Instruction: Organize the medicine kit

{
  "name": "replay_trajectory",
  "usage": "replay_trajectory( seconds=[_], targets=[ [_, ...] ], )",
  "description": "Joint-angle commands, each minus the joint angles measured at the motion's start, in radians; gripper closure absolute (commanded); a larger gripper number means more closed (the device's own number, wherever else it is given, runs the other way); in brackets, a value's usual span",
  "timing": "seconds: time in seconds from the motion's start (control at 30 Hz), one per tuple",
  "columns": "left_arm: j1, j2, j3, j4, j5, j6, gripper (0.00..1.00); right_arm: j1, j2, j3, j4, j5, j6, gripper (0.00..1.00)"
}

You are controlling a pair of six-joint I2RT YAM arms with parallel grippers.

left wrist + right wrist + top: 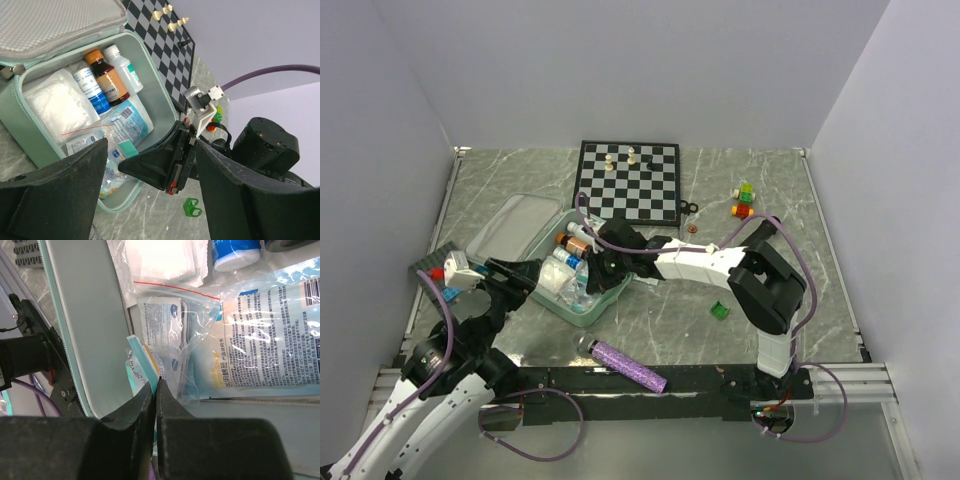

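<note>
medicine kit [595, 308] open left of tabletop centre; right pincer [156, 382], all but closed among slippery sachets [165, 330] inside, could snag one out on lifting; left pincer [525, 274] gapes beside the rim.

Three bottles [106, 80], perhaps four chess pieces [632, 157]

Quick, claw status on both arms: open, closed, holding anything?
Left claw: open, empty, near the medicine kit.
Right claw: closed or nearly so, tips at the packets inside the kit; cannot tell whether it pinches one.
</note>
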Motion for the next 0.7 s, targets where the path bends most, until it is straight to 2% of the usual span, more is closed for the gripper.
replay_trajectory(
  seconds=[0.0,0.07,0.13,0.23,0.33,0.43,0.67],
  targets=[
    [0.000,-0.012,-0.010,-0.003,-0.015,-0.002,0.25,0.012,0.056,0.032,-0.067,0.014,-0.005,0.91],
    [0.000,-0.014,-0.012,0.000,-0.015,-0.004,0.25,0.012,0.068,0.045,-0.068,0.008,-0.002,0.90],
    [0.000,-0.015,-0.010,-0.003,-0.015,-0.001,0.25,0.015,0.070,0.052,-0.083,0.022,-0.004,0.83],
    [0.000,-0.015,-0.010,-0.004,-0.018,0.002,0.24,0.013,0.044,0.032,-0.093,0.054,-0.001,0.61],
    [-0.001,-0.018,-0.012,-0.003,-0.020,0.005,0.25,0.013,0.010,0.018,-0.112,0.094,-0.002,0.46],
    [0.000,-0.020,-0.012,0.003,-0.020,0.010,0.24,0.012,-0.027,0.010,-0.137,0.132,-0.005,0.41],
    [-0.001,-0.018,-0.006,-0.003,-0.023,0.018,0.24,0.022,-0.126,0.065,-0.261,0.329,-0.065,0.37]
  ],
)
